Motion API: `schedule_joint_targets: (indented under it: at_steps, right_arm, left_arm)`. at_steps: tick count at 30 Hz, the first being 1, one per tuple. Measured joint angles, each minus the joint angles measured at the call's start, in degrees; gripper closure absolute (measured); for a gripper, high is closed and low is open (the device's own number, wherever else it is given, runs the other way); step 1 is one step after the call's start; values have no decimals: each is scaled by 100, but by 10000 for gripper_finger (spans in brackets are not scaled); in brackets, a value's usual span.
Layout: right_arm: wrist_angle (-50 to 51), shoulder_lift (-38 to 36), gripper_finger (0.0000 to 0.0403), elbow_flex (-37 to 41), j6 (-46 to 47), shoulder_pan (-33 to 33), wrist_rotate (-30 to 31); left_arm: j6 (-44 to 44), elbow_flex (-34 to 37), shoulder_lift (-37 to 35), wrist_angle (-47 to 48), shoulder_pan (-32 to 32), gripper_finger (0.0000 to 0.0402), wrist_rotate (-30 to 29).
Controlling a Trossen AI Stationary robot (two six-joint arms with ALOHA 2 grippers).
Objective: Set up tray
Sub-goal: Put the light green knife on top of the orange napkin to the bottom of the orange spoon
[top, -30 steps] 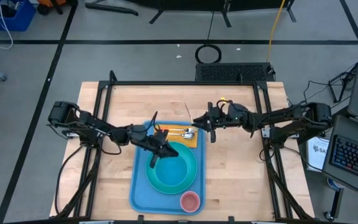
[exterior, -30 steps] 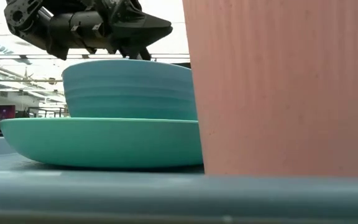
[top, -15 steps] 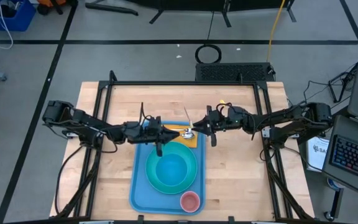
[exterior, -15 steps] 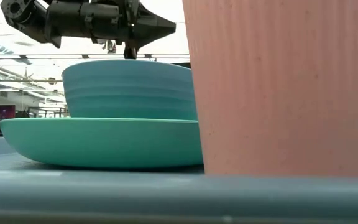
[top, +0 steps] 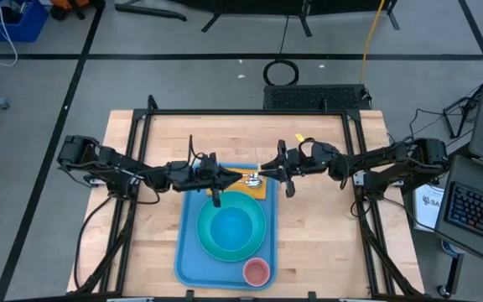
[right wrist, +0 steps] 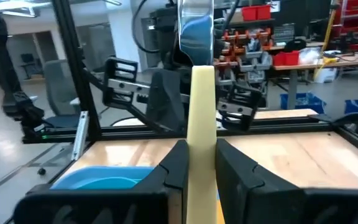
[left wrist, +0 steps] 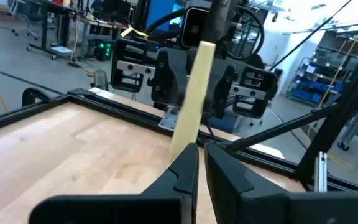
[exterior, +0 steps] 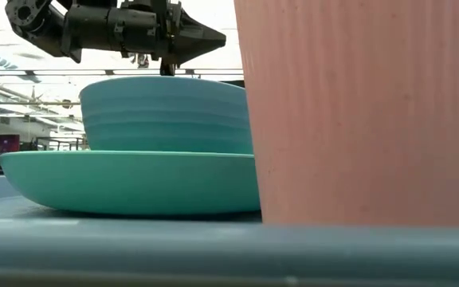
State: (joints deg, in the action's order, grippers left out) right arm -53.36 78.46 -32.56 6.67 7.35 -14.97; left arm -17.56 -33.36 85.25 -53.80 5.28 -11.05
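Lying below both claws: light-blue tray [top: 186, 252], holding turquoise plate [top: 258, 237], blue bowl [top: 230, 228], pink cup [top: 257, 271], orange napkin [top: 261, 190]. Left gripper [top: 229, 177]: over the tray's far end, shut and empty. Right gripper [top: 264, 170]: opposite, grasping a cream-handled knife [right wrist: 202, 118].

There was one tray [top: 187, 260]; one plate [top: 258, 236]; one bowl [top: 229, 228]; one pink cup [top: 256, 271]; one napkin [top: 261, 190]; two claws.
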Motion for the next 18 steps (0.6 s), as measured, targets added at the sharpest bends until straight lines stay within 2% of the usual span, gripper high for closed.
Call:
schedule_joint_targets:
  at_steps: [5,9,13,18]
  right_arm:
    - [-511,2,361,0,-453,-98,-33]
    - [-1184,2,361,0,-628,-153,-38]
    - [-1377,31,361,-3,-630,-146,-37]
    - [-1514,350,361,-7,-550,-178,-32]
  left_arm:
    - [146,0,0,-18,-15,371,-7]
    - [297,0,0,-48,-15,371,-333]
    - [412,4,2,-228,1,371,-735]
    - [822,4,2,-502,69,371,-706]
